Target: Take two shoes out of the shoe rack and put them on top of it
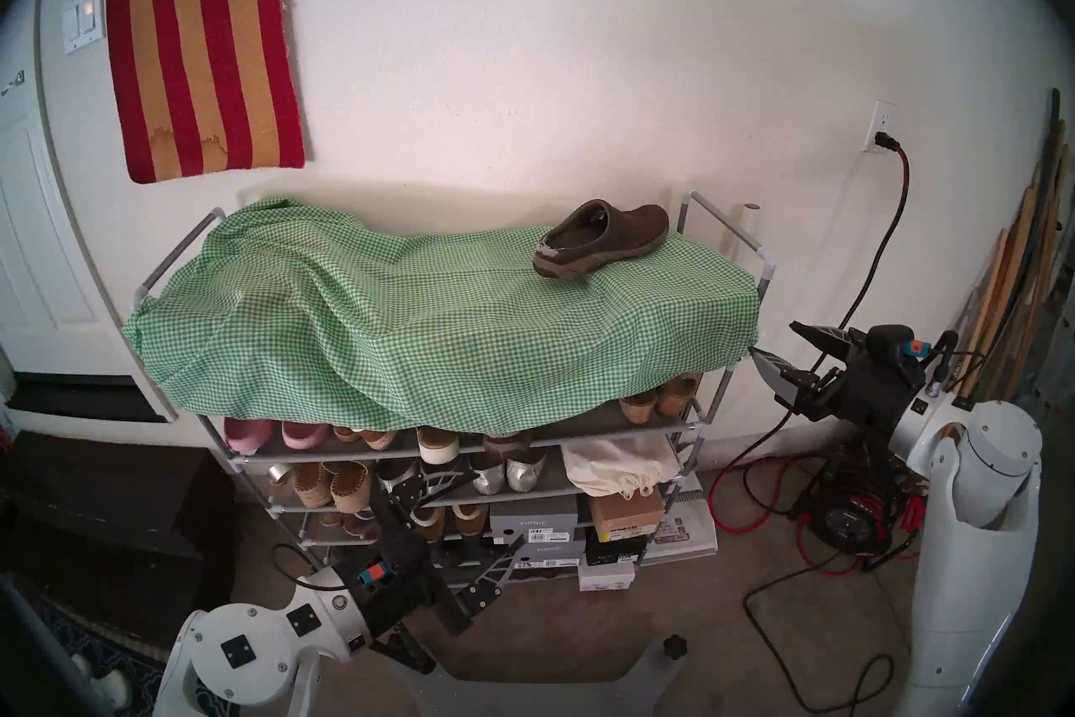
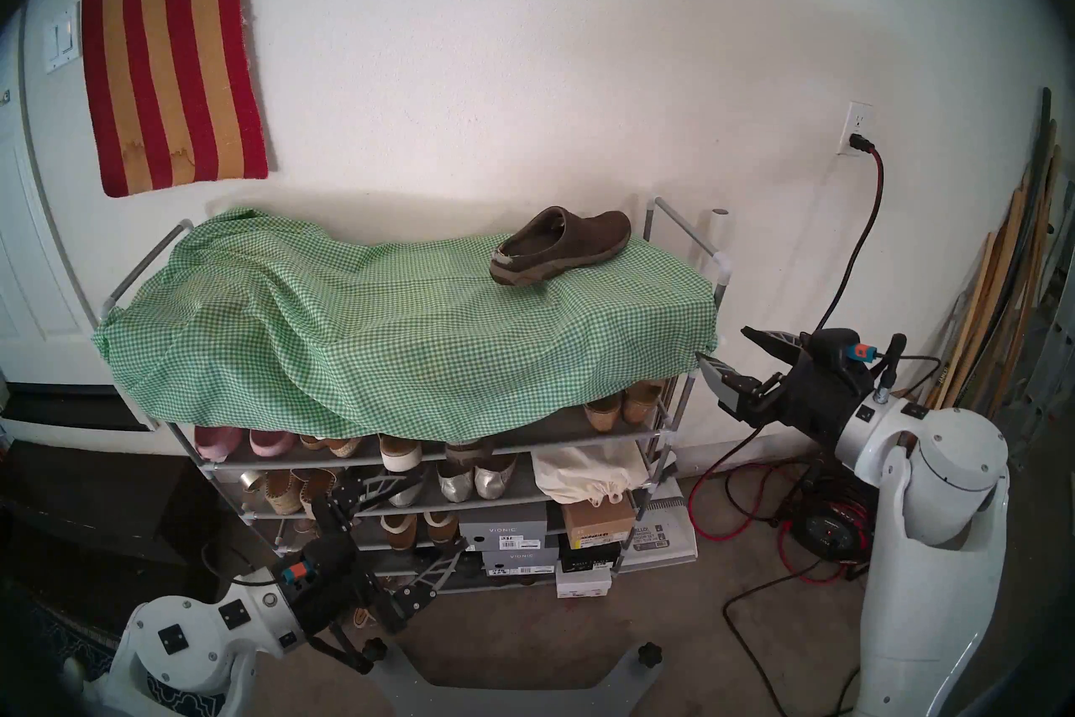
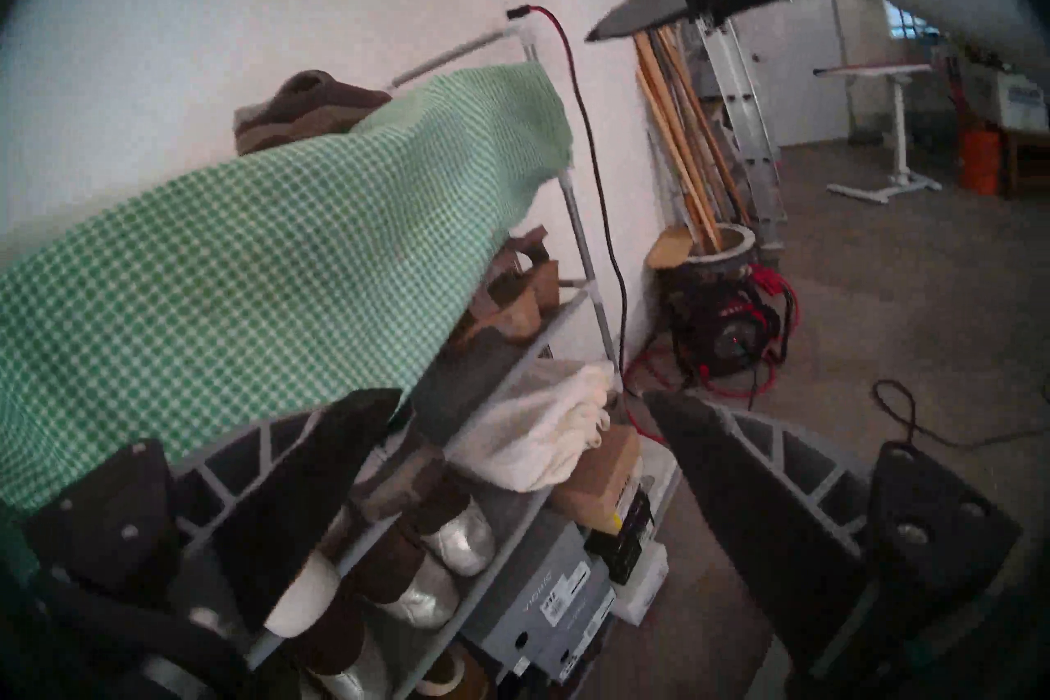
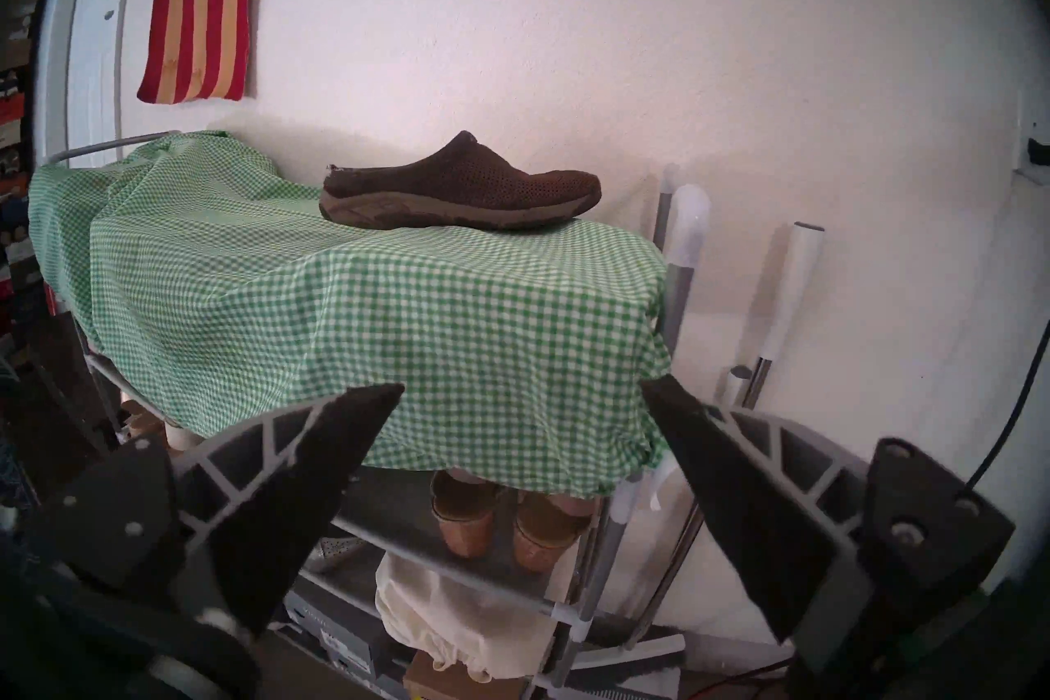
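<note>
One dark brown clog [image 1: 602,238] sits upright on the shoe rack's [image 1: 724,233] checked top, right end, toe toward the right; its mate can't be made out.

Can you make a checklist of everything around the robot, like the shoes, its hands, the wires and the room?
Surface: green-white checked cloth covers the top of the shoe rack, rumpled at the left end.
Job's things: one brown clog sits on the cloth near the right end, heel pointing left. The second clog is not on top; something brown shows on a shelf above the silver flats, unclear.
Clutter: pink slippers, shoe boxes, cream bag on the shelves.
Hands: left hand open, empty, in front of the lower shelves; right hand open, empty, beside the rack's right end.
Cables: red-black cord plugged into the wall outlet, red cable loops on the floor.
Surroundings: striped hanging, wooden sticks leaning at right.
</note>
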Robot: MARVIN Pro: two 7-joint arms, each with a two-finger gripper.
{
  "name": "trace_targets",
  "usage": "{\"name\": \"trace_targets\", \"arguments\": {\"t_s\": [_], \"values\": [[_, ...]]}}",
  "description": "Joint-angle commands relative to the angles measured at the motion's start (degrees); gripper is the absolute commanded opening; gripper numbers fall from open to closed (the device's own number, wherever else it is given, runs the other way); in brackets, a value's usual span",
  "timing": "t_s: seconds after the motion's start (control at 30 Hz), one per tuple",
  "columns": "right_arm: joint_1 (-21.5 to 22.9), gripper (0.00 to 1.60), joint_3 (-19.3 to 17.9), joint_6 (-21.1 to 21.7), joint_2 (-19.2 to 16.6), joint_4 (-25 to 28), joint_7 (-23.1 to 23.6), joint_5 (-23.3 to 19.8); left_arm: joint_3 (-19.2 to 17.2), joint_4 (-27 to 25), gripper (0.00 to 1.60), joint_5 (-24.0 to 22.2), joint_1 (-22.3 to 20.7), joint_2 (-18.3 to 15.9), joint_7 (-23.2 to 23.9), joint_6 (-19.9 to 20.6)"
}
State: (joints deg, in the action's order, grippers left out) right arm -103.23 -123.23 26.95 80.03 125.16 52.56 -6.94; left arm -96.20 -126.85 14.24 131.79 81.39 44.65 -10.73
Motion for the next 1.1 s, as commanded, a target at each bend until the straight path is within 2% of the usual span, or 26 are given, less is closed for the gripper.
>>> {"name": "trace_targets", "arguments": {"t_s": [0.0, 0.3, 0.33, 0.4, 0.47, 0.57, 0.63, 0.67, 0.87, 0.9, 0.97, 1.07], "values": [[-5.22, 1.60, -1.29, -5.14, 6.57, 3.15, -1.61, -1.09, 2.06, 4.92, 1.60, 5.56, -4.98, -2.96, 0.00, -5.53], [-8.27, 1.60, -2.13, -12.07, 12.06, 4.83, -3.46, -2.10, 6.23, 12.07, 1.60, 12.81, -10.91, -2.58, -2.45, -12.58], [-9.03, 1.60, -2.19, -14.25, 13.52, 5.12, -3.97, -2.33, 7.35, 13.73, 1.60, 14.64, -12.49, -2.23, -3.63, -14.41], [-9.43, 1.60, -2.10, -14.95, 13.64, 5.20, -4.28, -2.54, 7.78, 14.49, 1.60, 15.50, -13.09, -2.12, -4.23, -15.33], [-10.23, 1.60, -2.11, -18.00, 15.92, 5.45, -4.86, -2.68, 8.97, 16.54, 1.60, 17.87, -14.90, -1.70, -6.08, -17.84], [-10.76, 1.60, -1.99, -20.09, 17.07, 5.48, -5.28, -2.80, 9.65, 17.94, 1.60, 19.45, -16.14, -1.20, -7.71, -19.54], [-11.65, 1.60, -1.66, -22.74, 18.20, 5.49, -5.99, -3.06, 10.30, 19.93, 1.60, 21.79, -17.59, -0.52, -10.33, -22.05], [-11.65, 1.60, -1.66, -22.74, 18.20, 5.49, -5.99, -3.06, 10.30, 19.93, 1.60, 21.79, -17.59, -0.52, -10.33, -22.05], [-13.23, 1.60, -0.68, -28.93, 20.06, 5.01, -7.52, -3.42, 10.80, 23.57, 1.60, 26.74, -19.71, 0.37, -16.45, -27.42], [-13.56, 1.60, -0.38, -31.26, 20.59, 4.65, -7.88, -3.44, 10.47, 24.41, 1.60, 28.77, -20.61, 0.44, -18.44, -28.59], [-13.68, 1.60, -0.26, -31.65, 20.60, 4.58, -8.03, -3.48, 10.19, 24.85, 1.60, 29.54, -21.06, 0.55, -19.17, -28.69], [-14.04, 1.60, 0.16, -34.94, 21.12, 3.94, -8.47, -3.51, 9.27, 26.94, 1.60, 31.90, -22.77, 0.75, -21.77, -29.31]]}}
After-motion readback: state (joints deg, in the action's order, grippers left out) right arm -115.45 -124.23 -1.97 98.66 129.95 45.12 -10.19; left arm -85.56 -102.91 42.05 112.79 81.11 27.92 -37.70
